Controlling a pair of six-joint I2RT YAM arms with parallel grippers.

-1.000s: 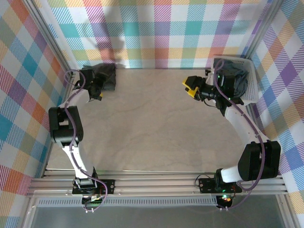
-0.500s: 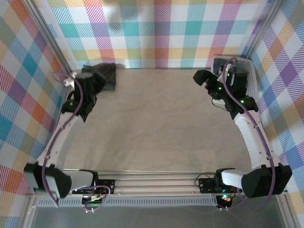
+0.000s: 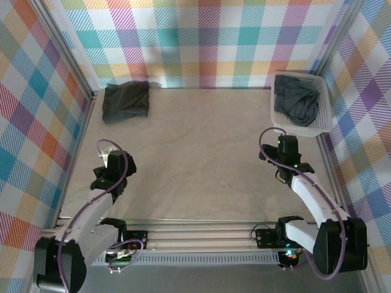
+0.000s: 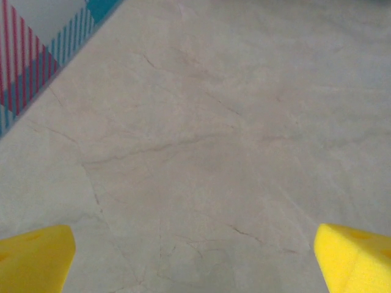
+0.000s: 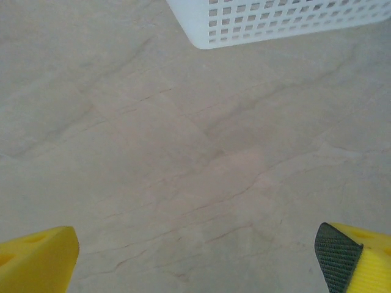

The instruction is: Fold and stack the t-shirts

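Observation:
A folded dark grey t-shirt (image 3: pixel 126 102) lies flat at the table's far left corner. More crumpled dark t-shirts (image 3: pixel 297 104) fill the white lattice basket (image 3: pixel 324 124) at the far right. My left gripper (image 3: pixel 111 166) hovers low over bare table near the left front, far from the folded shirt; its yellow fingertips (image 4: pixel 33 256) stand wide apart with nothing between them. My right gripper (image 3: pixel 286 147) sits just in front of the basket, and is open too, its fingertips (image 5: pixel 36 259) spread over bare table.
The pale marbled table (image 3: pixel 201 159) is walled by checked panels at the left (image 3: pixel 36 122), back and right. The basket's near corner (image 5: pixel 244 27) shows at the top of the right wrist view. An aluminium rail (image 3: pixel 201 235) runs along the front edge.
Both arms have pulled back from the far corners toward the front of the table. The left gripper left the folded shirt; the right gripper left the basket. Both fold low.

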